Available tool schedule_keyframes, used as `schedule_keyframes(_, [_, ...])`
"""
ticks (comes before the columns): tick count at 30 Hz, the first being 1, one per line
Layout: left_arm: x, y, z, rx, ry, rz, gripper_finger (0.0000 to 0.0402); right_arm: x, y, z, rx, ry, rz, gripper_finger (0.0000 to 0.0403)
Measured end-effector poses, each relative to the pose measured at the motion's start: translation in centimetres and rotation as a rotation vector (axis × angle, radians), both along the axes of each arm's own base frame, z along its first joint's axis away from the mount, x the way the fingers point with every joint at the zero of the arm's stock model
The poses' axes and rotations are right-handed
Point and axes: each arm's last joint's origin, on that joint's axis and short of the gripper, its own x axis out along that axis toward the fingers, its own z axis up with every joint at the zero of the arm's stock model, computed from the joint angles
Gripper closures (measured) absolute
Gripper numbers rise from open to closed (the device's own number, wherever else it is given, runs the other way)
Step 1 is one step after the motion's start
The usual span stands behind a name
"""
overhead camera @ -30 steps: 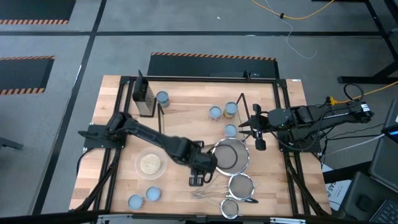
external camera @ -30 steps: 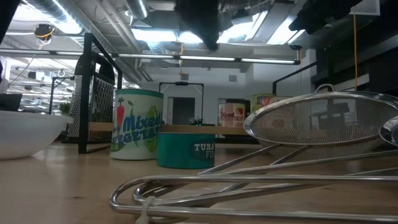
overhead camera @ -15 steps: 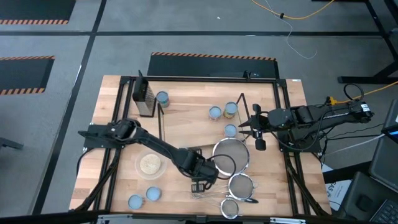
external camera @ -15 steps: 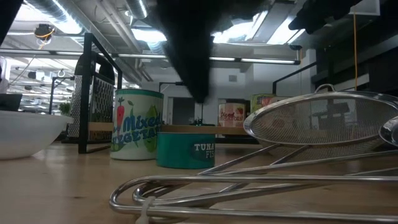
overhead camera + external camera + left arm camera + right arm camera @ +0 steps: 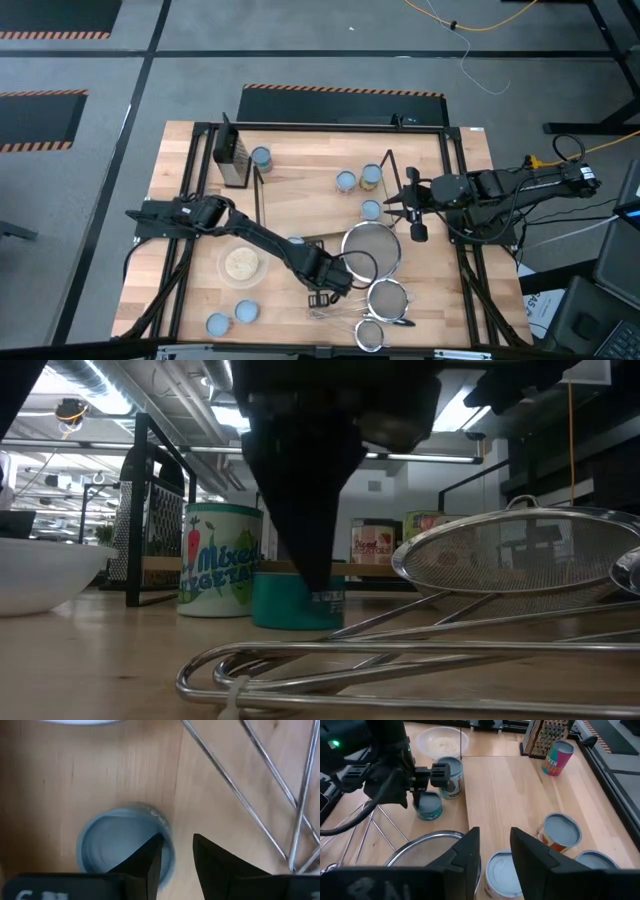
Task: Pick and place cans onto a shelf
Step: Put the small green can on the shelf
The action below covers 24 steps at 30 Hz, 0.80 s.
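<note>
My left gripper is open over a low teal can on the table's near middle. One finger stands over the can's pale blue top near its rim, the other outside the can over bare wood. The right wrist view shows the gripper above that can. Whether a finger touches the can, I cannot tell. A green-labelled can stands beside it. The shelf carries four cans. My right gripper is open and empty above the shelf's right end.
Three wire strainers and loose wire utensils lie right of the left gripper. A bowl of grains is to its left. A grater stands at the far left, and two cans at the near left.
My left gripper has come down toward the teal can; in the low view its dark finger has dropped from the picture's top to the height of the can. The can has stayed in place.
</note>
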Motion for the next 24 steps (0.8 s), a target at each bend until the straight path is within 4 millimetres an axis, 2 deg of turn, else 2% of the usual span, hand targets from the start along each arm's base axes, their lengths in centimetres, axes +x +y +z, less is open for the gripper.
schedule_keyframes(7, [-0.06, 0.08, 0.00, 0.006, 0.007, -0.007, 0.0303, 0.00, 0.00, -0.01, 0.000, 0.002, 0.000, 0.0289])
schedule_keyframes(18, [-0.09, 0.12, 0.00, 0.017, 0.009, -0.021, 0.0391, 0.00, 0.00, -0.01, 0.000, 0.002, 0.000, 0.0289])
schedule_keyframes(24, [0.04, 0.02, 0.28, -0.003, 0.009, -0.038, 0.0396, 0.00, 0.00, -0.01, 0.000, 0.002, 0.000, 0.0289])
